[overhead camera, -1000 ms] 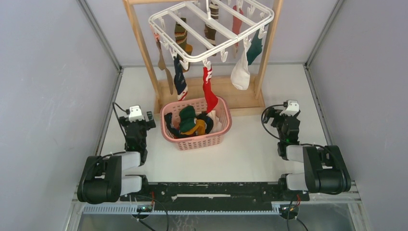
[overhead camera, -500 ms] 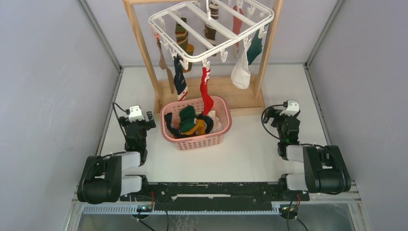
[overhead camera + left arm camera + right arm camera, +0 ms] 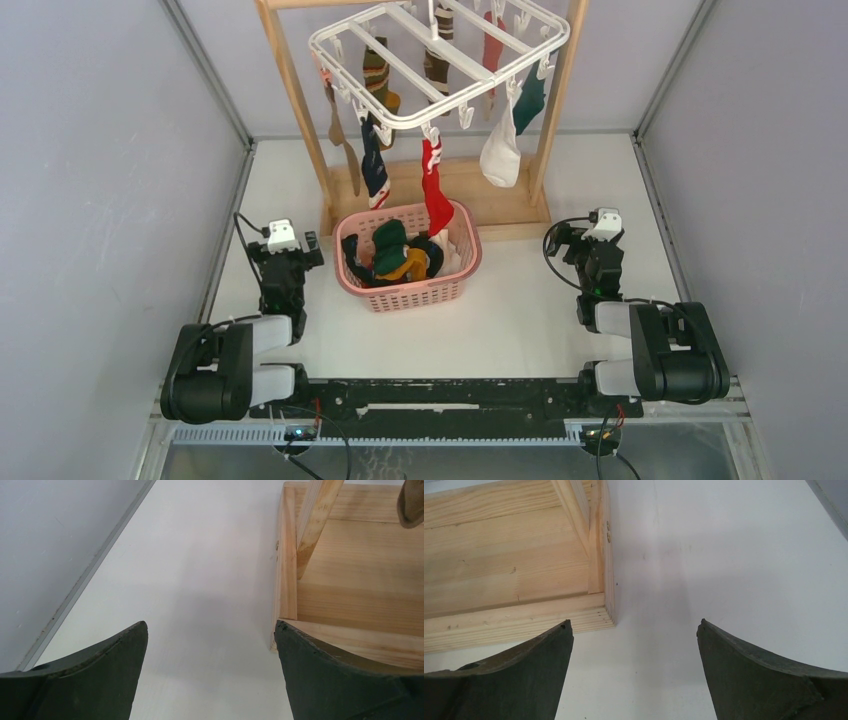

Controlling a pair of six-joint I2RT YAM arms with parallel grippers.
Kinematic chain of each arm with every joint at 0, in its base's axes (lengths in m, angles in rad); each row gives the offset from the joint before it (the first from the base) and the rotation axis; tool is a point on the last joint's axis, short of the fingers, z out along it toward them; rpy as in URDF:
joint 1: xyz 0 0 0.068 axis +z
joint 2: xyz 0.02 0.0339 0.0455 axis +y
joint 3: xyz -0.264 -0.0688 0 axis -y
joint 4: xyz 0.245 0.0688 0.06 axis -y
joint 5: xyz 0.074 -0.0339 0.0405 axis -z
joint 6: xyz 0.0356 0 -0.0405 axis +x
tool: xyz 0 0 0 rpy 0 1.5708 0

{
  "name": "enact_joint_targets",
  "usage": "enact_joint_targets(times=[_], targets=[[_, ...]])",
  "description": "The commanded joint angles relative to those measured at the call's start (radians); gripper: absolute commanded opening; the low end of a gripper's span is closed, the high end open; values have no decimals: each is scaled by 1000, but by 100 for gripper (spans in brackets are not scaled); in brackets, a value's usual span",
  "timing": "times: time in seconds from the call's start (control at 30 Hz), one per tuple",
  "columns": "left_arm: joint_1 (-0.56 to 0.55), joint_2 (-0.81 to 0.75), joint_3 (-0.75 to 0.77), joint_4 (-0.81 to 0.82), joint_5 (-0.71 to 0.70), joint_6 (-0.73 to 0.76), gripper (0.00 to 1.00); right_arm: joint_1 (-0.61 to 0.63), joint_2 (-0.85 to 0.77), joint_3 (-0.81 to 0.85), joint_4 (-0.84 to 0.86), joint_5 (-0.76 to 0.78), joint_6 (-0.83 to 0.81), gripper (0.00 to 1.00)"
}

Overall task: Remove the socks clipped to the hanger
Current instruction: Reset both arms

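Note:
The white hanger (image 3: pixel 440 62) hangs from the wooden rack (image 3: pixel 290 90) at the top of the top view. Several socks are clipped to it: a red sock (image 3: pixel 434 190), a navy sock (image 3: pixel 375 172), a white sock (image 3: pixel 499 150), a teal sock (image 3: pixel 529 100), brown-striped socks (image 3: pixel 376 75). My left gripper (image 3: pixel 287 252) is open and empty, low at the left, facing the rack base (image 3: pixel 350 580). My right gripper (image 3: pixel 597 245) is open and empty, low at the right, facing the base corner (image 3: pixel 524 580).
A pink basket (image 3: pixel 405 288) holding several loose socks stands on the table below the hanger, between the arms. The wooden rack's flat base (image 3: pixel 480 205) lies behind it. Grey walls close in both sides. A brown sock tip (image 3: pixel 412 505) hangs over the base.
The red sock and the white sock swing slightly under the hanger. Both arms stay still.

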Motion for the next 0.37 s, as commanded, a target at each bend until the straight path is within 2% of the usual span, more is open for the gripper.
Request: enact_joint_targets(times=[0.0, 0.33], targets=[[7, 0, 40, 63, -4, -16, 100, -4, 6, 32, 24, -7, -10, 100], [7, 0, 39, 62, -5, -15, 100, -31, 6, 35, 19, -8, -11, 100]])
